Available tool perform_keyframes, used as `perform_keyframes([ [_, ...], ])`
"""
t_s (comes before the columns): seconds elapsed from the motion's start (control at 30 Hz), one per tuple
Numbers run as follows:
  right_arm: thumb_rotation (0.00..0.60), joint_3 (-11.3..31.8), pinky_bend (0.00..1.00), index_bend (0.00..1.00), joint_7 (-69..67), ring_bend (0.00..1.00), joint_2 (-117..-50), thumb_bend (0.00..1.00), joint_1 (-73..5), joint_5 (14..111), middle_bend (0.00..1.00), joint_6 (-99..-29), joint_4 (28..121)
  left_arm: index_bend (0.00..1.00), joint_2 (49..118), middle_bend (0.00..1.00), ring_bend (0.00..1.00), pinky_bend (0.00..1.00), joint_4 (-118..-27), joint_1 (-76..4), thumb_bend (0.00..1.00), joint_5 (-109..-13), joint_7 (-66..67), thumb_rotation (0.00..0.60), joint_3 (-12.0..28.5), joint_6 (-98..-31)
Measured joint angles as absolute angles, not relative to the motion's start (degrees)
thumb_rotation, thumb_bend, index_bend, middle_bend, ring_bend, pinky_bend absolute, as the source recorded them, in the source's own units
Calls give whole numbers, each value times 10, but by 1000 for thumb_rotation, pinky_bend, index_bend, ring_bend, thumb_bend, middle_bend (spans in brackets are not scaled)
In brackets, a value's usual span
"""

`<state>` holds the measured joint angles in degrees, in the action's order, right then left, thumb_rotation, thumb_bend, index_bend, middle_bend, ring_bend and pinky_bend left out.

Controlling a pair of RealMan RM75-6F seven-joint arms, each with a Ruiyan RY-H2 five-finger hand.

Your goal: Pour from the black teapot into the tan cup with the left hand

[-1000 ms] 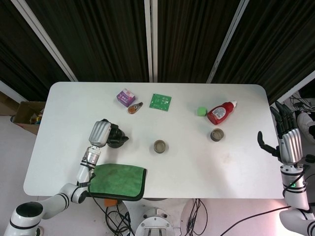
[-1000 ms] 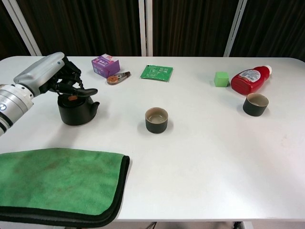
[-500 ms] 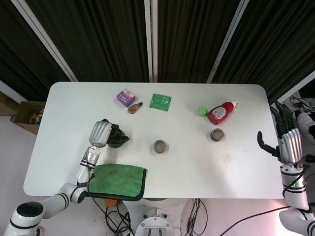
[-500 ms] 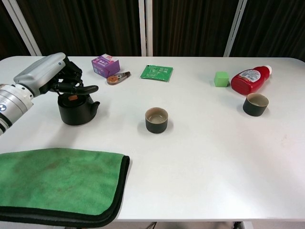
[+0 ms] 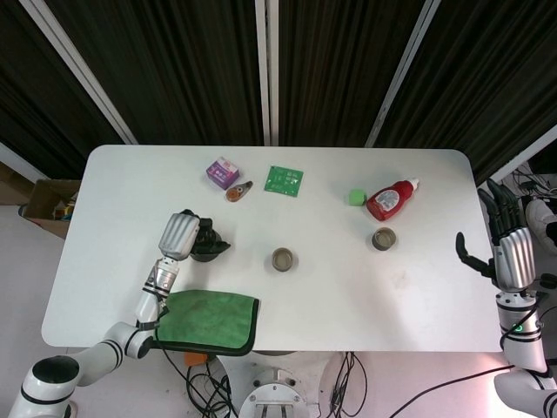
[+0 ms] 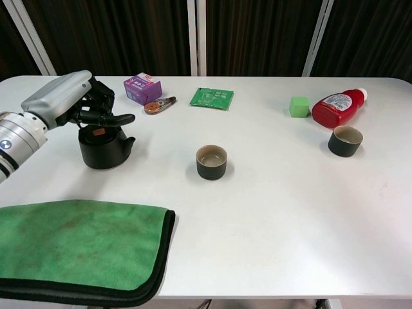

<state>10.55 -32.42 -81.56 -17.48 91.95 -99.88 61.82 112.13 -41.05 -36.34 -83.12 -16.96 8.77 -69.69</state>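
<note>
While the lidded black teapot (image 6: 103, 147) stands upright, the left hand (image 6: 72, 101) hovers above it, grasping nothing.

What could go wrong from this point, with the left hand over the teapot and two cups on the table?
1. The left hand hovers over the teapot without a clear hold, so a lift may slip or tip it.
2. A second similar cup stands near the red bottle; the pour could target it instead of the nearer cup.
3. Spills could reach the green cloth.
</note>
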Motion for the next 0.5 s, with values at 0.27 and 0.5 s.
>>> perform_keyframes([
  [0.27, 600, 107, 0, 0, -326, 0, -818, 477, -175, 918, 7, -999, 614, 720, 1121, 749, 632, 444, -409, -365, 0, -832, -171, 200, 89, -698],
  [0.5, 600, 107, 0, 0, -326, 0, -818, 477, -174, 919, 7, -1000, 614, 662, 1124, 723, 584, 434, -402, -366, 0, -830, -169, 191, 87, -691],
])
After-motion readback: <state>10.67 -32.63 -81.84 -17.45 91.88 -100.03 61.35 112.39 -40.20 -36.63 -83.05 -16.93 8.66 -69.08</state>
